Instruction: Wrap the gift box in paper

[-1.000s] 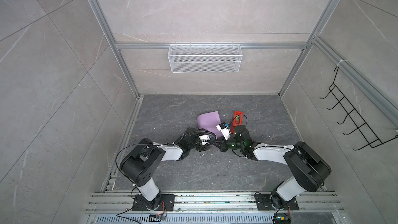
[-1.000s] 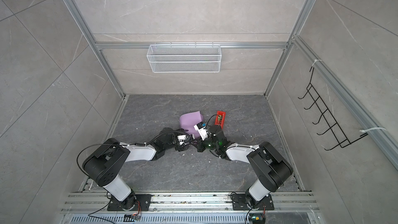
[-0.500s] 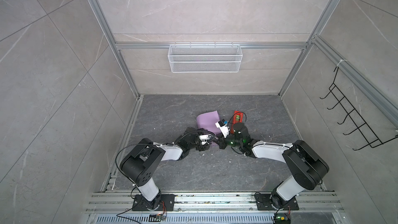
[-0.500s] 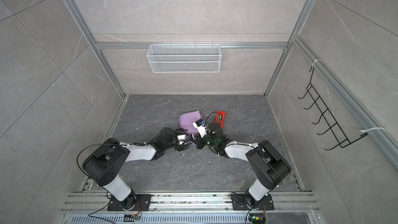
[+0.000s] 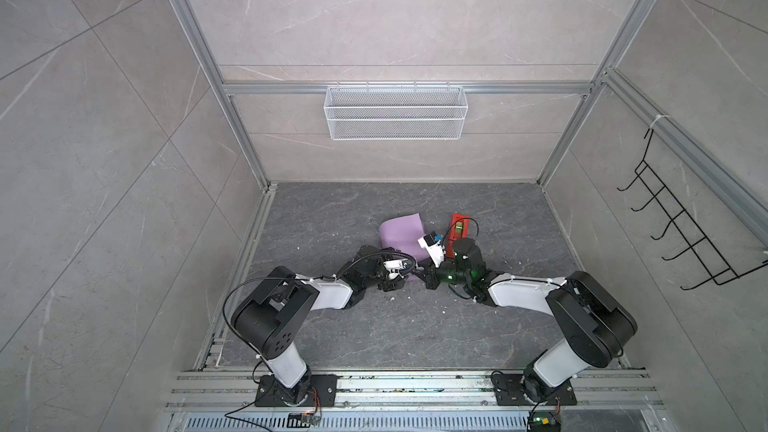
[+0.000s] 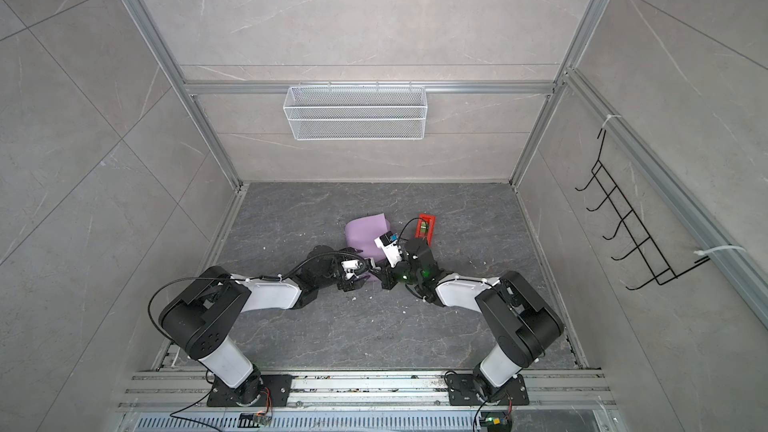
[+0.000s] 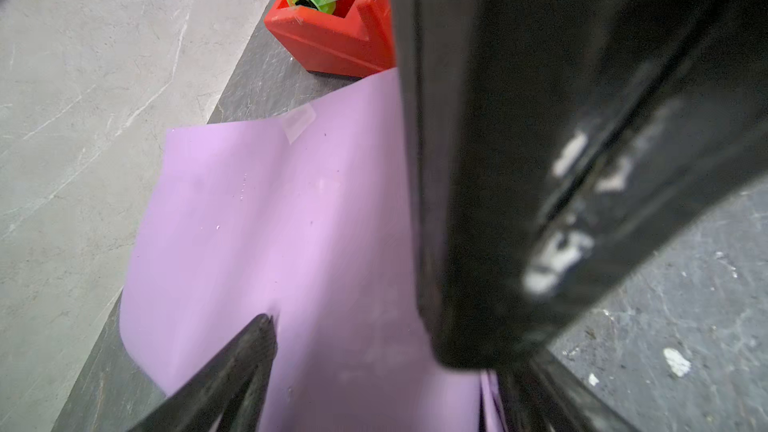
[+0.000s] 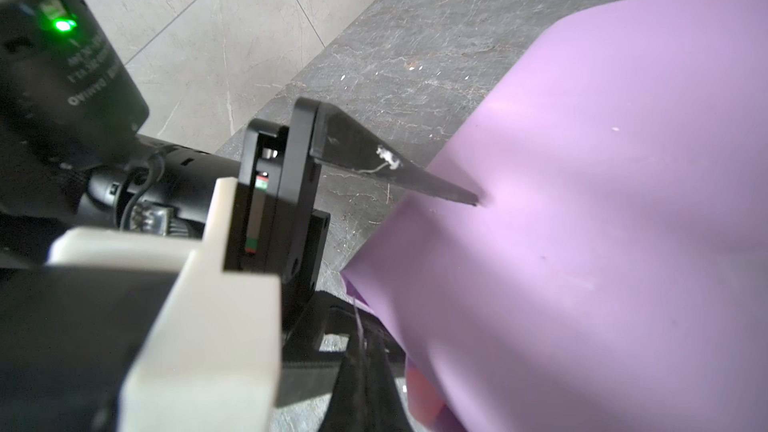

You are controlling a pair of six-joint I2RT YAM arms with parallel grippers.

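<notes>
Grey stone floor [image 5: 374,326] carries the lilac paper [image 5: 401,232] mid-frame in both top views, left of the red tape dispenser [image 5: 459,228]. My left pincer [image 7: 386,351] is spread, one fingertip [image 7: 259,326] denting the paper; my right pincer [image 7: 469,347] is clenched, tip on it.
</notes>
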